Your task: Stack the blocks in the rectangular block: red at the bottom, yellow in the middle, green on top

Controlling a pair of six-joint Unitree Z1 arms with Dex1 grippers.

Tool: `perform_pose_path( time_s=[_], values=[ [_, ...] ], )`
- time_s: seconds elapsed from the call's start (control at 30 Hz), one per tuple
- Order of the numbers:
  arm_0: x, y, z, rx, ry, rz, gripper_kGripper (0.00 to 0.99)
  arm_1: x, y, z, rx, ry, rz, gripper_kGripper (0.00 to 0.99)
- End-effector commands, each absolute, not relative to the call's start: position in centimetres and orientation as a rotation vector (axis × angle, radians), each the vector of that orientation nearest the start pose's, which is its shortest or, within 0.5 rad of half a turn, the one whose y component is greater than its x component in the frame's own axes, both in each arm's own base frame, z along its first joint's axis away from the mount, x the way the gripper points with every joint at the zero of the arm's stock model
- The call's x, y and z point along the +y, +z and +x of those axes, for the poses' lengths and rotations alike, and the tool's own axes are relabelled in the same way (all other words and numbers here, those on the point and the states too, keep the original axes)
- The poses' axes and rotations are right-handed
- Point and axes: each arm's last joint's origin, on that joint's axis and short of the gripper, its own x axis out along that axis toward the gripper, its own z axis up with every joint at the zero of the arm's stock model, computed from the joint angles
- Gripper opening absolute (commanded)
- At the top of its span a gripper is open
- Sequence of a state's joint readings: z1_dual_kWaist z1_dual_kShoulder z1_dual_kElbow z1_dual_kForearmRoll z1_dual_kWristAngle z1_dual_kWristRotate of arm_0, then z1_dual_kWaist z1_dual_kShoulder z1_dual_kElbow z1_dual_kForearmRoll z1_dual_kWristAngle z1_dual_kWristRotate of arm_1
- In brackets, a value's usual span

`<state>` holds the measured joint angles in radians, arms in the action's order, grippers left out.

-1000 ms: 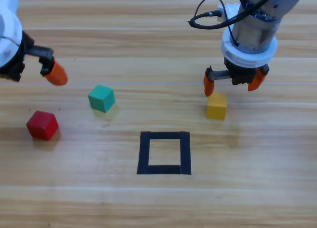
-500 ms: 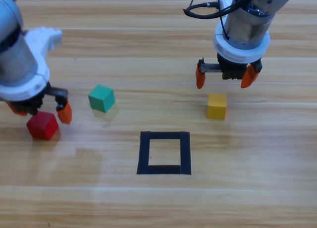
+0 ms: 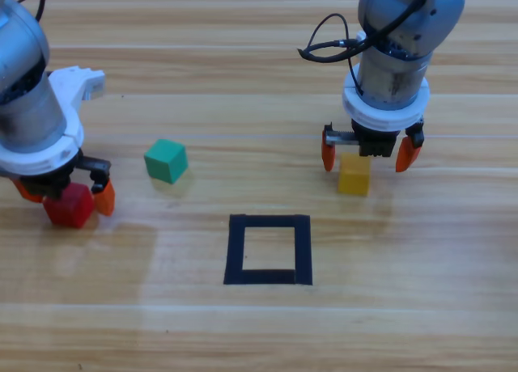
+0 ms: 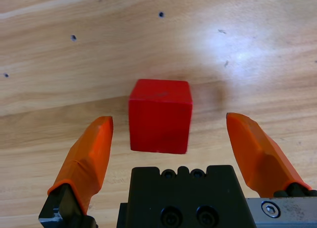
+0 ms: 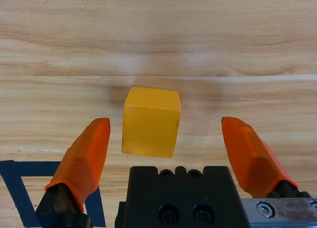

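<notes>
I have nothing stacked yet. My left gripper (image 3: pixel 63 196) has its fingers spread, the red cube (image 4: pixel 160 115) between them, untouched on the desk (image 3: pixel 405 307). My right gripper (image 3: pixel 366 153) straddles the yellow cube (image 5: pixel 150 121) likewise, released. The green cube (image 3: pixel 166 160) sits between both grippers; the taped square (image 3: pixel 268 249) waits, bare inside. No writing shows.

The wooden tabletop (image 3: pixel 243 331) is carrying three cubes: red cube (image 3: pixel 70 208) lying far left, teal-green cube (image 3: pixel 166 160) near it, yellow cube (image 3: pixel 354 176) right. A black tape rectangle (image 3: pixel 269 249) is sitting at centre, wood showing inside.
</notes>
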<state>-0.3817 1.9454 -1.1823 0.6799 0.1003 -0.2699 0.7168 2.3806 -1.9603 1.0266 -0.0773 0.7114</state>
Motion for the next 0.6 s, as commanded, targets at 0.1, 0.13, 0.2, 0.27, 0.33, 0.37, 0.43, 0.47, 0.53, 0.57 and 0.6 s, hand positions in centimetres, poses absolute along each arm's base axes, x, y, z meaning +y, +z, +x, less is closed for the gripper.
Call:
perform_pose_path(
  time_s=[0.1,0.13,0.2,0.27,0.33,0.37,0.43,0.47,0.53,0.57,0.6],
  values=[
    [-10.7,18.7,32.5,1.428,-0.035,0.102,0.902,33.4,14.5,36.8,1.516,-0.003,-0.045,0.874],
    [-10.7,18.7,32.5,1.423,-0.040,0.100,0.871,33.4,14.3,36.8,1.524,0.000,-0.045,0.827],
    [-10.8,18.5,32.7,1.423,-0.048,0.098,0.816,33.3,14.0,37.0,1.539,0.002,-0.039,0.738],
    [-10.8,18.2,32.7,1.430,-0.046,0.100,0.736,33.4,13.7,37.1,1.548,0.007,-0.036,0.548],
    [-10.7,18.1,32.6,1.428,-0.045,0.101,0.709,33.4,13.7,37.2,1.548,0.014,-0.037,0.290],
    [-10.7,17.9,32.5,1.430,-0.047,0.102,0.709,33.5,13.7,37.2,1.547,0.022,-0.038,0.199],
    [-10.6,17.6,32.3,1.434,-0.046,0.105,0.647,33.5,14.3,37.2,1.540,0.026,-0.033,0.118],
    [-10.6,17.4,32.4,1.434,-0.049,0.108,0.618,33.3,15.0,37.1,1.533,0.029,-0.035,0.084],
    [-10.7,17.2,32.4,1.439,-0.046,0.113,0.574,33.0,16.8,36.8,1.508,0.031,-0.039,0.020],
    [-10.7,17.1,32.5,1.442,-0.047,0.117,0.574,32.8,18.0,36.6,1.498,0.038,-0.038,0.014],
    [-10.7,17.0,32.5,1.443,-0.046,0.117,0.574,32.5,19.1,36.4,1.487,0.047,-0.044,0.012]
  ],
)
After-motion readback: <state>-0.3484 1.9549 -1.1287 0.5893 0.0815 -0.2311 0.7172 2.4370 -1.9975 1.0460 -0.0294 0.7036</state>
